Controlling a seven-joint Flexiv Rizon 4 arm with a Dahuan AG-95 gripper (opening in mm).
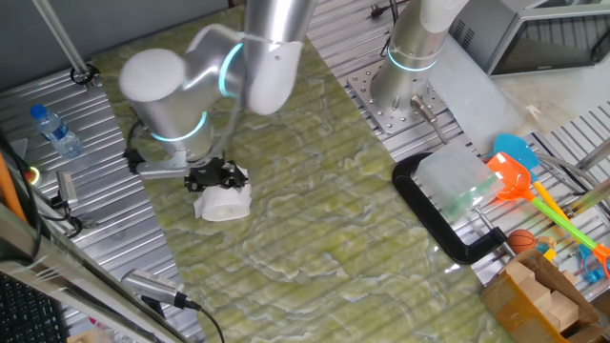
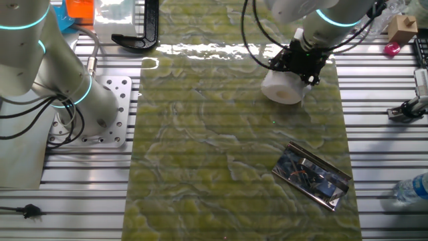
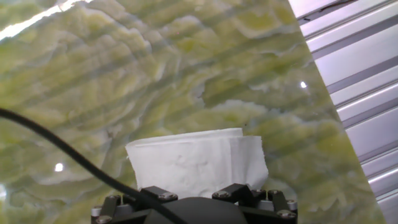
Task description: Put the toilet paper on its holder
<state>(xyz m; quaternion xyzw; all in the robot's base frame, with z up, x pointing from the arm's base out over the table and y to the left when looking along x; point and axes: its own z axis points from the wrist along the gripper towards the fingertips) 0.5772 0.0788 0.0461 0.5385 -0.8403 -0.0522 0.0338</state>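
The toilet paper [image 1: 225,204] is a plump white roll low over the green marbled mat, tilted with one end face showing [image 2: 281,89]. My gripper [image 1: 217,178] comes down on it from above and looks shut on it [image 2: 299,65]. The hand view has the roll [image 3: 197,162] right against the gripper body, and it hides the fingertips. The holder [image 2: 313,175], a small shiny grey plate, lies flat on the mat well apart from the roll. My arm hides the holder in one fixed view.
A black C-shaped frame [image 1: 437,217] rests at the mat's edge [image 2: 138,35]. A second arm's base [image 1: 408,81] stands on a plate beside the mat [image 2: 80,100]. A clear water bottle [image 1: 55,131] lies on the slatted metal [image 2: 412,189]. Coloured toys [image 1: 519,176] crowd one corner.
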